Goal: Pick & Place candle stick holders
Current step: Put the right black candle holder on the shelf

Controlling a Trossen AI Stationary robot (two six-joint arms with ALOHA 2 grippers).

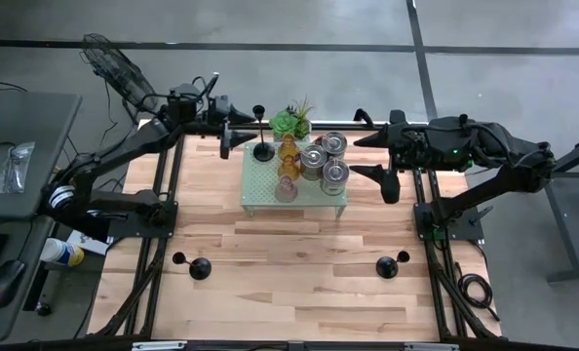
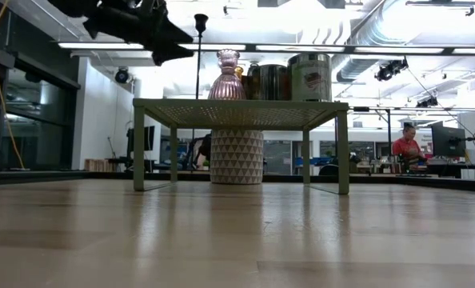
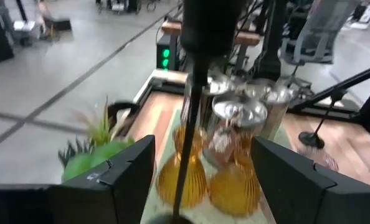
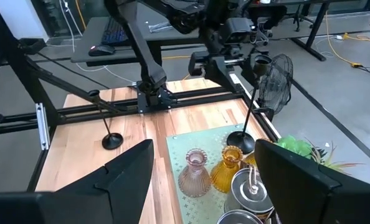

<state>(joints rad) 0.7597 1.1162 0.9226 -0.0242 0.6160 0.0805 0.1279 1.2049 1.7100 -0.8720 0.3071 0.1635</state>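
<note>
A pale green perforated stand [image 1: 260, 190] stands at the table's far middle. On it are a black candle stick holder [image 1: 262, 151], amber glass holders [image 1: 289, 161], a pinkish glass one [image 1: 286, 187] and three silvery cylinders [image 1: 325, 161]. The black holder rests on its round base, stem upright [image 3: 188, 124]. My left gripper [image 1: 239, 135] is open at the stand's far left corner. In the left wrist view [image 3: 203, 180] the stem shows between its fingers, untouched. My right gripper [image 1: 375, 161] is open and empty just right of the stand; it also shows in the right wrist view [image 4: 203, 180].
A green spiky potted plant [image 1: 291, 122] stands right behind the stand. Two more black holders stand on the near part of the table, one at the left [image 1: 200, 266] and one at the right [image 1: 387, 265]. Black frame rails run along both table sides.
</note>
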